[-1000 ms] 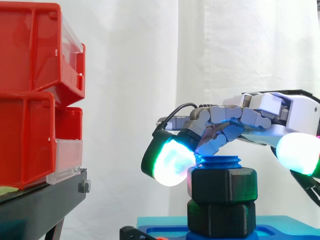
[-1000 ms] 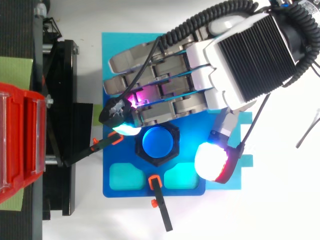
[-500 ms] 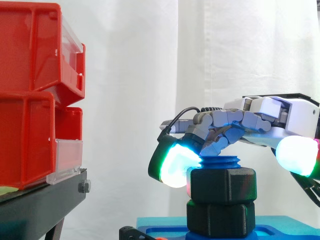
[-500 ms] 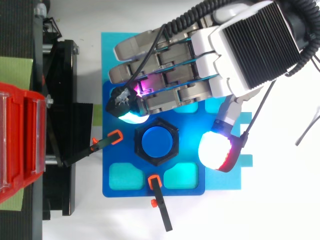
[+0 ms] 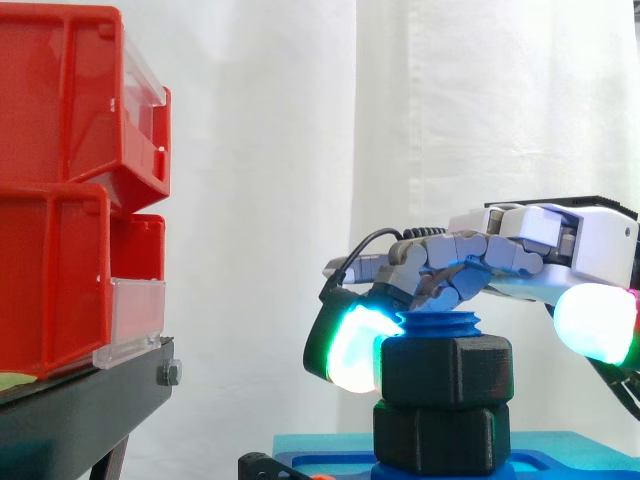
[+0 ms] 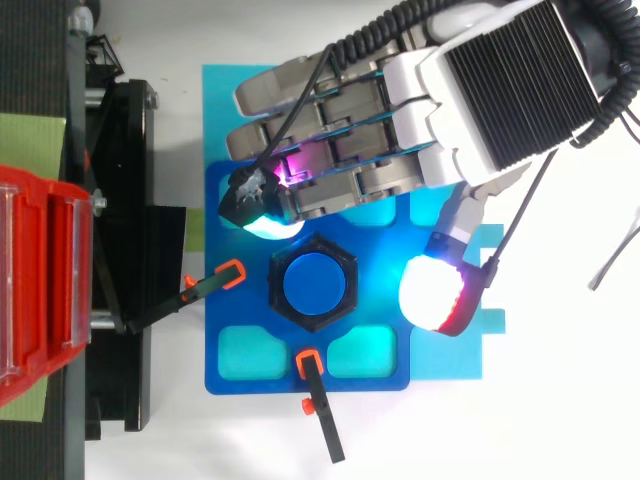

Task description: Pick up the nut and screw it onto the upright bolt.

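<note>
First, the side view. The hand (image 5: 520, 250) enters from the right edge and lies level above the blue bolt (image 5: 440, 325), whose threaded top stands proud of the black hexagonal nut (image 5: 447, 370). The nut sits on the upright bolt, directly above a second black hexagonal block (image 5: 440, 435) on the blue fixture plate (image 5: 325, 445). The fingers reach left over the bolt and bend down at their ends. A green-and-cyan glowing fingertip pad (image 5: 350, 350) hangs beside the nut's left face, and contact cannot be told from this angle. The white glowing thumb pad (image 5: 595, 322) hangs well to the right of the nut. Red bins (image 5: 60, 180) rest on a black stand (image 5: 80, 400) at the left, before a white curtain (image 5: 260, 200).

Next, the top view. The nut (image 6: 316, 325) rings the bolt (image 6: 315, 286) near the middle of the fixture plate (image 6: 215, 330). The hand (image 6: 480, 90) lies over the plate's far half, fingers pointing left. The fingertip pad (image 6: 268, 222) is near the nut's upper-left corner but apart from it. The thumb pad (image 6: 432, 295) stands off to the nut's right. Fingers and thumb are spread wide, holding nothing. Two orange-tipped clamps (image 6: 215, 283) (image 6: 318, 400) grip the plate's left and near edges. The red bin (image 6: 35, 290) and stand (image 6: 125, 200) lie left.
</note>
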